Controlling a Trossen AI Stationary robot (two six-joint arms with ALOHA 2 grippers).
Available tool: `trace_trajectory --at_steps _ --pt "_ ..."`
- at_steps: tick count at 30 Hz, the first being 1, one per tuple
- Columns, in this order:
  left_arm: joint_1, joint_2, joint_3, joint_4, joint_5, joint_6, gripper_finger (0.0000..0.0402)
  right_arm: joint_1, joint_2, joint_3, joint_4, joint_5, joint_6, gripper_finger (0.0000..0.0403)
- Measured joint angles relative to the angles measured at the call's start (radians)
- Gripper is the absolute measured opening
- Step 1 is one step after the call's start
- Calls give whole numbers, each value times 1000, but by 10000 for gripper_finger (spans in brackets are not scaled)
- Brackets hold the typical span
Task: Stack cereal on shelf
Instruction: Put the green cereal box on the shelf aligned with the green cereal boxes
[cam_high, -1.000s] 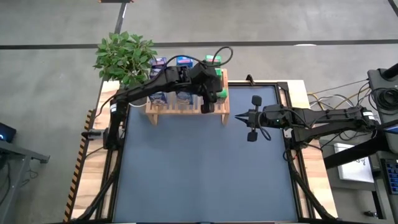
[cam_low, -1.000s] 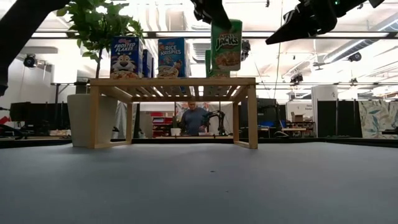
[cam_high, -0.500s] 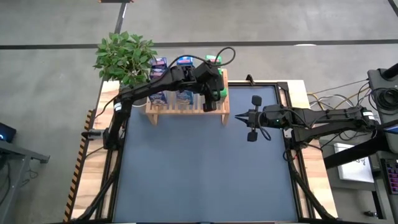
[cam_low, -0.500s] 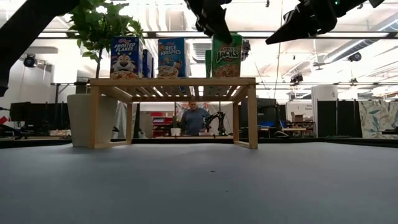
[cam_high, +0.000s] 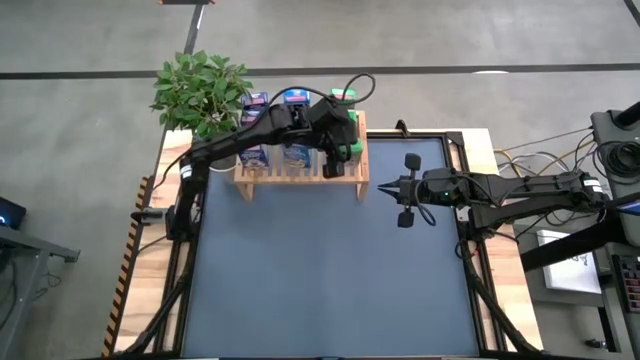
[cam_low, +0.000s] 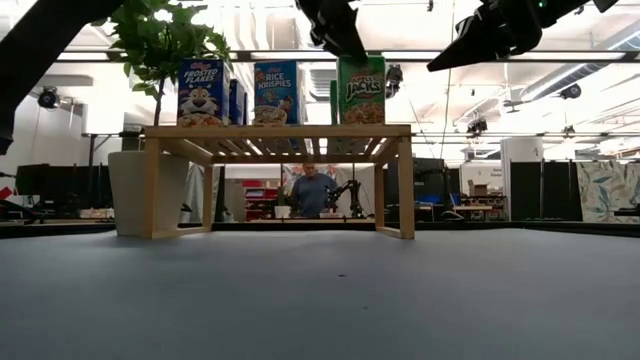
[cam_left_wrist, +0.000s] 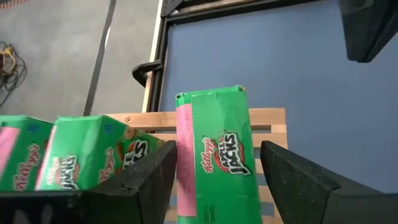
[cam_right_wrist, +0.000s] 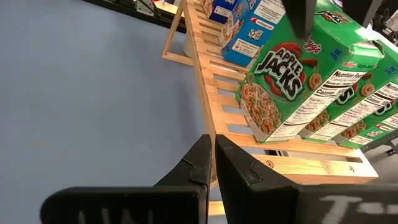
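The wooden slatted shelf (cam_high: 300, 172) stands at the table's far edge. A green Apple Jacks cereal box (cam_low: 362, 90) stands upright on its right end, in front of other green boxes (cam_right_wrist: 367, 118). Blue Frosted Flakes (cam_low: 203, 92) and Rice Krispies (cam_low: 276, 92) boxes stand on the slats to its left. My left gripper (cam_left_wrist: 217, 149) is over the front green box, part open around it. My right gripper (cam_right_wrist: 214, 155) is shut and hovers above the table (cam_high: 405, 190), right of the shelf. My left gripper has loosened its fingers around the front green box, one finger (cam_left_wrist: 146, 177) beside its pink narrow side (cam_left_wrist: 185, 155) and the other finger (cam_left_wrist: 292, 180) at the opposite side. It comes from above, slanting down. The box stands upright with its bottom on the shelf's slats (cam_low: 362, 123).
A potted green plant (cam_high: 200, 90) stands off the shelf's left end. The blue table mat (cam_high: 320, 270) spreads in front of the shelf. A black frame (cam_high: 465, 200) borders the mat. A person (cam_low: 313, 190) shows in the room beyond, seen under the shelf.
My left gripper has brought the green box down: it hung above the shelf's right end, then tilted as it came lower, and now stands upright on the slats. The right arm has kept still.
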Motion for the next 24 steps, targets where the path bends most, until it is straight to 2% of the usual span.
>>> trace_trajectory --at_steps 12,17,24 --pt "-32 -7 0 25 -1 20 208 0 0 0 0 0 0 13" --pt "-47 -11 16 28 -72 41 194 0 0 0 0 0 0 13" --pt "-47 -12 28 21 -79 41 177 0 0 0 0 0 0 13"
